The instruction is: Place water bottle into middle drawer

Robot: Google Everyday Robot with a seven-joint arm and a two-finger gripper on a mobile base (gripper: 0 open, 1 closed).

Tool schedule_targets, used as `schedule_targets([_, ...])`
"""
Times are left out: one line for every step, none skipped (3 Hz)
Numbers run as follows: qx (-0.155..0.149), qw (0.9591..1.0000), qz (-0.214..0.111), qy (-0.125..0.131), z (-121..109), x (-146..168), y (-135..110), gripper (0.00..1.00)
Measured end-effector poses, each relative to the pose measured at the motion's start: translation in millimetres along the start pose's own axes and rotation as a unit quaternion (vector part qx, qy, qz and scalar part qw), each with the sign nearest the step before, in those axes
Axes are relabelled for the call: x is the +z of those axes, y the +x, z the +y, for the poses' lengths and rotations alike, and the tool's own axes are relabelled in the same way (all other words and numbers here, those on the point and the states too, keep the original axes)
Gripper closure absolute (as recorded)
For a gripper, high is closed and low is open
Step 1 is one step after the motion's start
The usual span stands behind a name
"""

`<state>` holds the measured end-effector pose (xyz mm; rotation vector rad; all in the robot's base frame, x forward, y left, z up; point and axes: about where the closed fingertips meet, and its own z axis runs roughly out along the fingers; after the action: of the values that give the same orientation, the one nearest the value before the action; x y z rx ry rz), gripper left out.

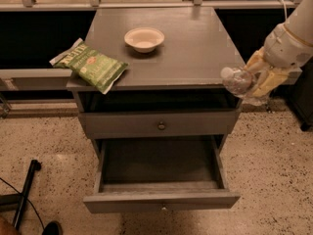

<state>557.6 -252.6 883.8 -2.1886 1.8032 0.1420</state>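
Observation:
The clear water bottle [236, 80] lies on its side in my gripper [252, 79], cap end pointing left. It hangs in the air by the cabinet's right front corner, level with the tabletop edge. My gripper, with yellowish fingers [268, 82] on a white arm, is shut on the bottle. The middle drawer [161, 199] is pulled wide open below and to the left of the bottle; its inside shows nothing in it. The gray drawer above it [159, 124] is closed.
On the gray cabinet top [195, 48] sit a white bowl [144, 38] and a green chip bag [93, 65] hanging over the left front corner. A black pole [27, 192] lies on the speckled floor at the lower left. A railing runs behind.

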Motion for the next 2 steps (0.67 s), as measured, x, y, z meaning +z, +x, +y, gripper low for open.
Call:
schedule_targets([0.014,0.9919,-0.123,-0.027,18.0,20.2,-51.5,1.0])
schedule_targets([0.061,0.9663,-0.241,-0.065,41.9,40.2,-94.1,1.0])
